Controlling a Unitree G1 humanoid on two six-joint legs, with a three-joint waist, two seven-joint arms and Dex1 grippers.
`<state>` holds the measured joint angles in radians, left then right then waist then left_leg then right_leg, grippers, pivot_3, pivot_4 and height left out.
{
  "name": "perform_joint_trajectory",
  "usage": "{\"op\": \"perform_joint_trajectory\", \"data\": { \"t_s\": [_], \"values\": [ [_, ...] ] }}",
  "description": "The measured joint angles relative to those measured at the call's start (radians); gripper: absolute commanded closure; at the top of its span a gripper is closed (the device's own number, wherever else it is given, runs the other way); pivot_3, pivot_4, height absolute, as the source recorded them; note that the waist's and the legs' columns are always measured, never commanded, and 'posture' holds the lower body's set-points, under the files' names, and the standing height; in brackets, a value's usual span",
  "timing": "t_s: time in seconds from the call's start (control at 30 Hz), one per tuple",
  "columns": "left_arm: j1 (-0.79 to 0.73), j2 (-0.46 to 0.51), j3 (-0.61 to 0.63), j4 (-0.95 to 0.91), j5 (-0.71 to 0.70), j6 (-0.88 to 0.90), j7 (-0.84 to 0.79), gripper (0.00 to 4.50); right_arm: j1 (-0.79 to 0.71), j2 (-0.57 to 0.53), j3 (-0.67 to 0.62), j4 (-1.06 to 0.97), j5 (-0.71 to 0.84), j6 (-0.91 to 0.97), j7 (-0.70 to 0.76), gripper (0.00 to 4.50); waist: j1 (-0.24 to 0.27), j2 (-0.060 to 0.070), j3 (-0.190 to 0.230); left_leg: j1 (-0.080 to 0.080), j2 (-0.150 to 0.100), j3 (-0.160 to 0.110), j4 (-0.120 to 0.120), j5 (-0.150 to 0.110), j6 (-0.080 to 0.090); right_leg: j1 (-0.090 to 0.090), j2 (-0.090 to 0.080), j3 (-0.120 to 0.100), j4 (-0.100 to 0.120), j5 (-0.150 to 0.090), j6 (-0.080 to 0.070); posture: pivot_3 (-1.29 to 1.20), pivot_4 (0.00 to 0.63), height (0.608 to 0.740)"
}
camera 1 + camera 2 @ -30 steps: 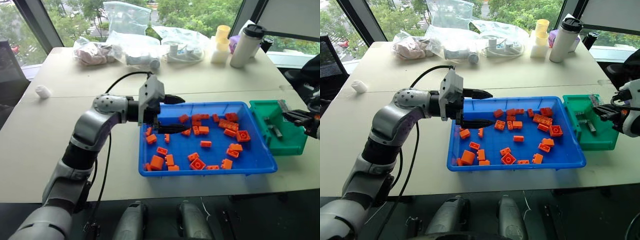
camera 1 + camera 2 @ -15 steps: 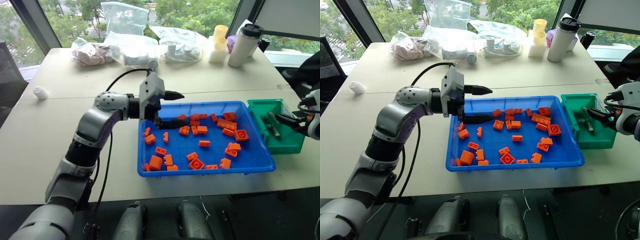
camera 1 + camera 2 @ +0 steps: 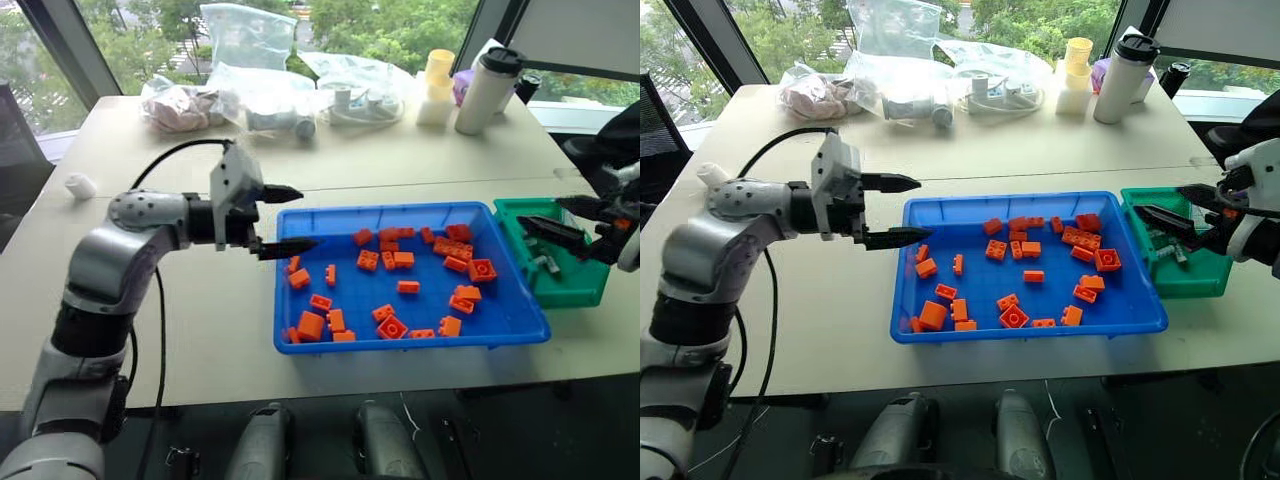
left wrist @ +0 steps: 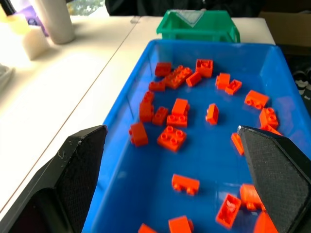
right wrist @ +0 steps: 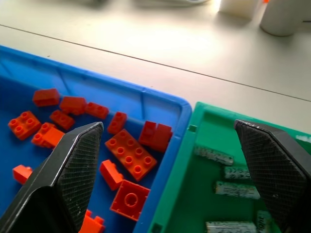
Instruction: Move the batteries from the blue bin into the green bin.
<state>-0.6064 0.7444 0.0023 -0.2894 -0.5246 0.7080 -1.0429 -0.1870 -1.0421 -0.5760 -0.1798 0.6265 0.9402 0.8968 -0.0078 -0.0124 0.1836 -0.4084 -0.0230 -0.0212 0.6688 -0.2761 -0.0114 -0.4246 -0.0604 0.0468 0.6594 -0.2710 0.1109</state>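
The blue bin [image 3: 392, 209] lies at the table's front right and holds several orange bricks [image 3: 403, 260]. My left gripper [image 3: 291, 217] hovers open and empty just beyond the bin's left rim, pointing in over it; its wrist view looks along the bin [image 4: 121, 184] toward the green bin [image 4: 199, 29]. The green bin [image 3: 578, 287] stands against the blue bin's right end. Several silvery batteries [image 5: 215, 155] lie on its floor [image 5: 192, 194]. My right gripper [image 3: 540, 210] hangs open above the green bin with nothing between its fingers.
Clear plastic bags [image 3: 300, 95], a white tumbler [image 3: 490, 90] and a yellow cup [image 3: 440, 75] stand along the table's far side. A small white object [image 3: 80, 185] lies at the left. A black cable [image 3: 165, 160] loops over my left arm.
My left gripper has drawn back leftward out of the blue bin to just outside its left rim. My right gripper has opened over the green bin and shifted slightly left.
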Motion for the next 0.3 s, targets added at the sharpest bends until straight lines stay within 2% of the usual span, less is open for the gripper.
{"op": "perform_joint_trajectory", "data": {
  "t_s": [0.07,0.17,0.3],
  "values": [
    [0.057,0.064,0.057,-0.056,-0.039,0.059,0.006,0.0,0.103,-0.037,-0.065,-0.058,0.03,0.033,0.069,0.03,0.004,0.0,0.0,0.0,0.0,0.0,0.0,0.0,0.0,0.002,0.0,-0.001,-0.001,0.0,0.0,0.0,0.15,0.74],
    [0.139,0.109,0.142,-0.14,-0.109,0.152,0.045,0.0,0.243,-0.055,-0.151,-0.124,0.049,0.057,0.154,0.03,0.004,0.0,0.0,0.002,0.0,-0.001,0.0,0.0,0.0,0.004,0.0,-0.001,-0.003,0.0,0.0,0.0,0.15,0.74],
    [0.241,0.135,0.199,-0.224,-0.157,0.206,0.089,0.0,0.306,-0.055,-0.177,-0.155,0.054,0.049,0.19,0.03,-0.003,0.0,0.0,0.005,0.0,-0.001,0.0,0.0,0.0,0.007,0.0,-0.001,-0.003,0.0,0.0,0.0,0.15,0.74]
  ]
}}
